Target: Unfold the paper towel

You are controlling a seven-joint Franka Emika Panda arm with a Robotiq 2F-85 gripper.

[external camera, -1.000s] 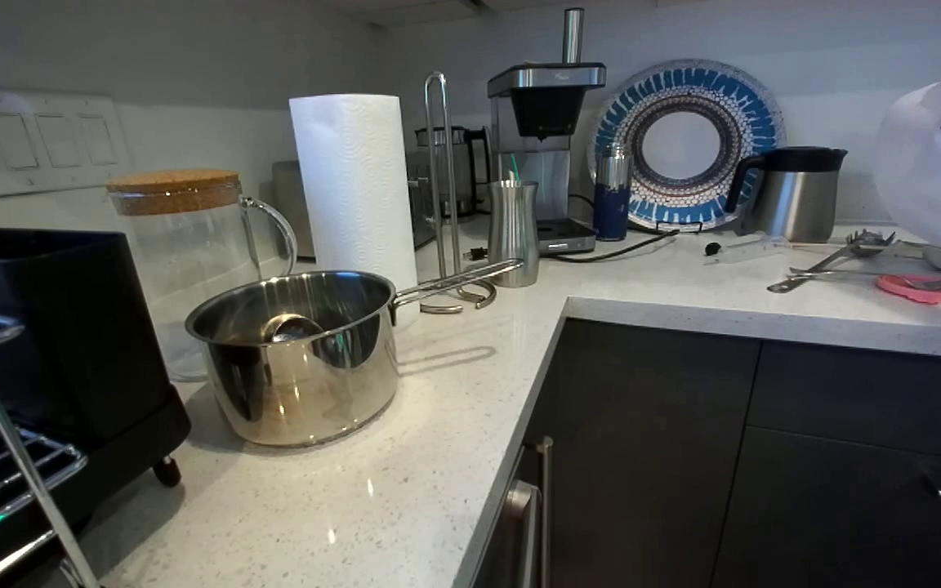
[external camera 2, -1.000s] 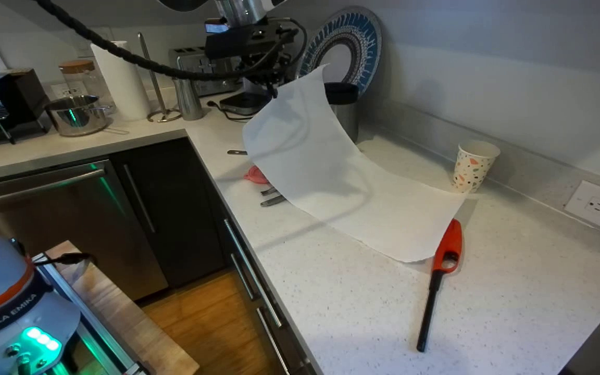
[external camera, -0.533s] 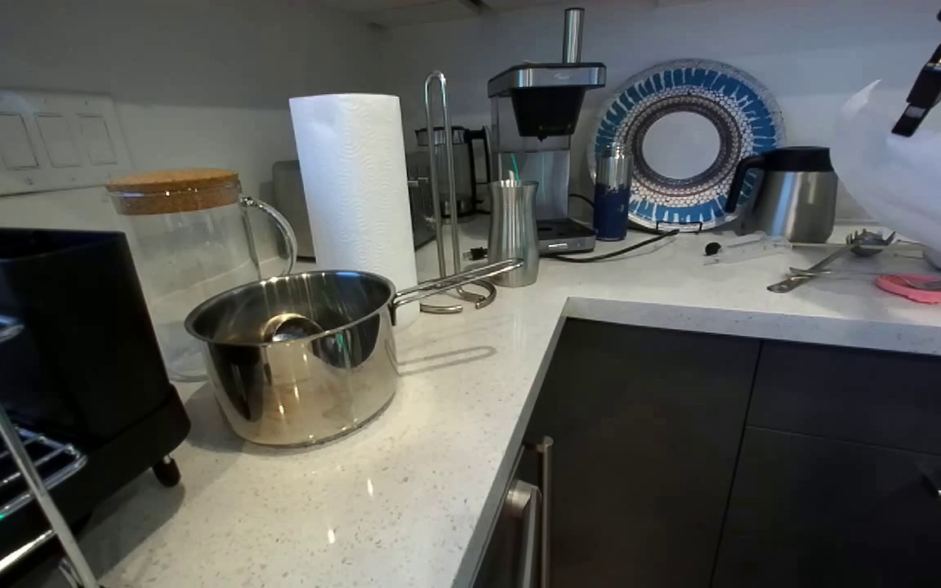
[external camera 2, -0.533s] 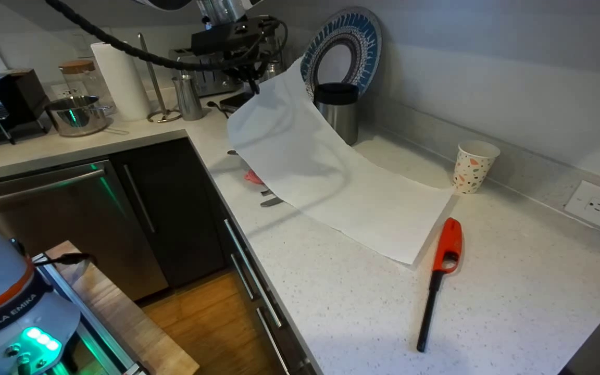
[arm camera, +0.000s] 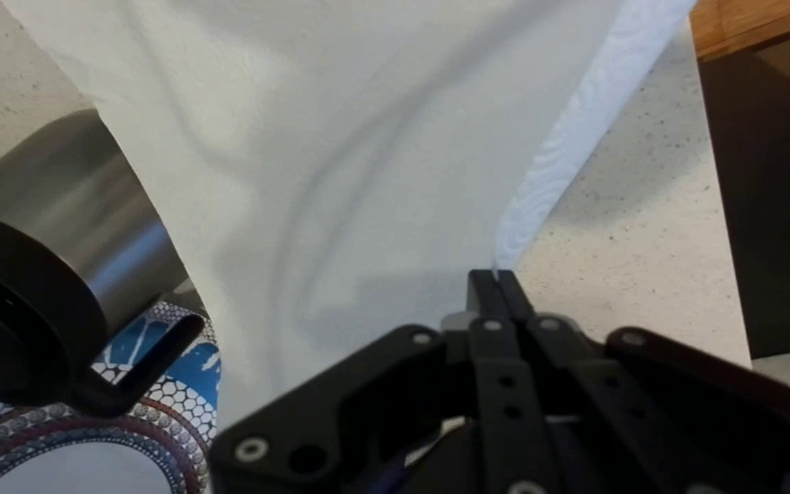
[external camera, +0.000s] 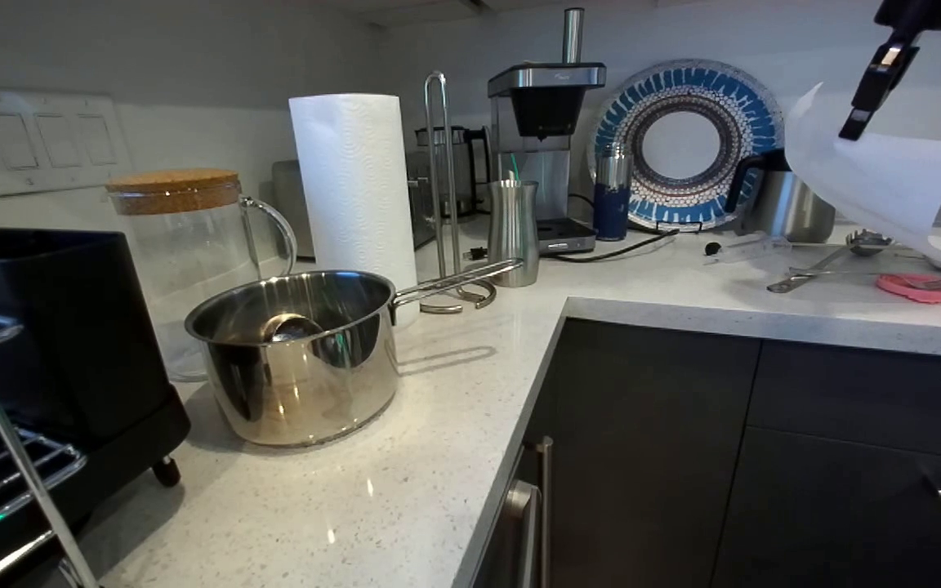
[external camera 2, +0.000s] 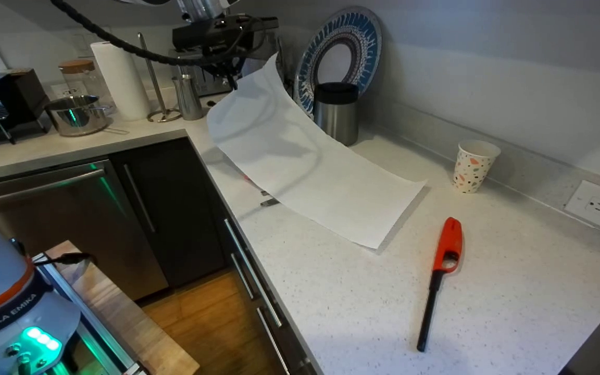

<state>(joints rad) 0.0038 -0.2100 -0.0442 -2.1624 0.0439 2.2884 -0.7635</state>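
Note:
The white paper towel sheet [external camera 2: 310, 161] is spread out in a long curve, its near end lying on the counter and its far end raised at my gripper. It also shows in an exterior view [external camera: 887, 175] at the right edge and in the wrist view [arm camera: 367, 171]. My gripper [arm camera: 496, 276] is shut on one edge of the sheet, near a corner; the sheet's edge folds over at the fingertips. The gripper also shows in both exterior views [external camera: 850, 133] [external camera 2: 234, 87], above the counter.
A steel jug with black lid [external camera 2: 336, 114] and a patterned round plate [external camera: 683, 143] stand beside the sheet. Utensils [external camera: 813, 269] and a pink item [external camera: 921, 287] lie below it. A paper cup [external camera 2: 474, 166] and red lighter [external camera 2: 448, 250] are on the counter. A paper towel roll [external camera: 356, 180] stands farther off.
My gripper has moved toward the coffee maker and roll, dragging the sheet with it. The sheet's trailing end has slid away from the lighter and cup, and more of the jug shows in an exterior view.

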